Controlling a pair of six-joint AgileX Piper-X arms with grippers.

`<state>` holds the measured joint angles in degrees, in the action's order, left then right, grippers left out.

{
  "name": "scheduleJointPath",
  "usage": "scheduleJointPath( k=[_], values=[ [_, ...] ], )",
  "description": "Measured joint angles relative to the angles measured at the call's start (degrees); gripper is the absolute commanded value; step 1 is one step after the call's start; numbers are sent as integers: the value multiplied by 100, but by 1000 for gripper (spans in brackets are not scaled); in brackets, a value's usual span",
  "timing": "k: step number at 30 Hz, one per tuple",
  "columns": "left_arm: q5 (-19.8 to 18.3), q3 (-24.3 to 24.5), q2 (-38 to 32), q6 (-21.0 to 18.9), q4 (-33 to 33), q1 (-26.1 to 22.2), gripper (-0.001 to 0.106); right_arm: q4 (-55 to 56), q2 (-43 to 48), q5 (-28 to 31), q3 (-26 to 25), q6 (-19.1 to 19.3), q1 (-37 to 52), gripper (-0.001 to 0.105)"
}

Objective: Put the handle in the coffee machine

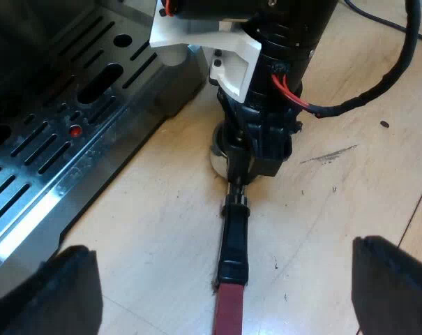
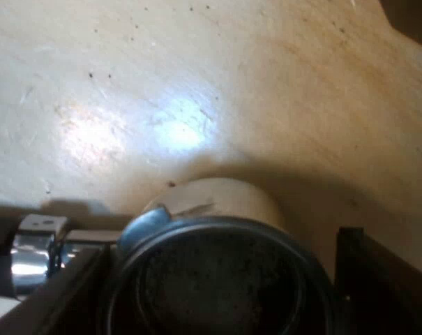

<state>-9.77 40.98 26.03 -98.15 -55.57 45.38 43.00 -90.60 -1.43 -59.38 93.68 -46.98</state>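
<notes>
One grasp underway: my left gripper (image 1: 228, 279) spread; my right gripper (image 2: 221, 293) over holder (image 1: 235, 237) (grip: cannot tell); next, lift to espresso machine (image 1: 64, 139), ten o'clock.

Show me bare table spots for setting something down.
Free: wooden table between the dark red-ended handle and the espresso machine's slotted metal drip tray; wider bare wood on the handle's other side, by the scuff mark. Crowded: the round metal holder basket, where the right gripper sits.
</notes>
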Motion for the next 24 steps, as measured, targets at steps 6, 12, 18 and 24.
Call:
scheduleJointPath(
  k=[6,12,18,24],
  values=[
    [0,0,0,43,0,0,74,65,0,0,0,-29,0,0],
    [0,0,0,76,0,0,74,365,201,18,13,-274,0,0],
    [-89,-15,0,393,78,0,74,698,771,59,21,-523,0,0],
    [-633,-316,0,933,698,0,74,1126,1294,59,26,-674,0,0]
  ],
)
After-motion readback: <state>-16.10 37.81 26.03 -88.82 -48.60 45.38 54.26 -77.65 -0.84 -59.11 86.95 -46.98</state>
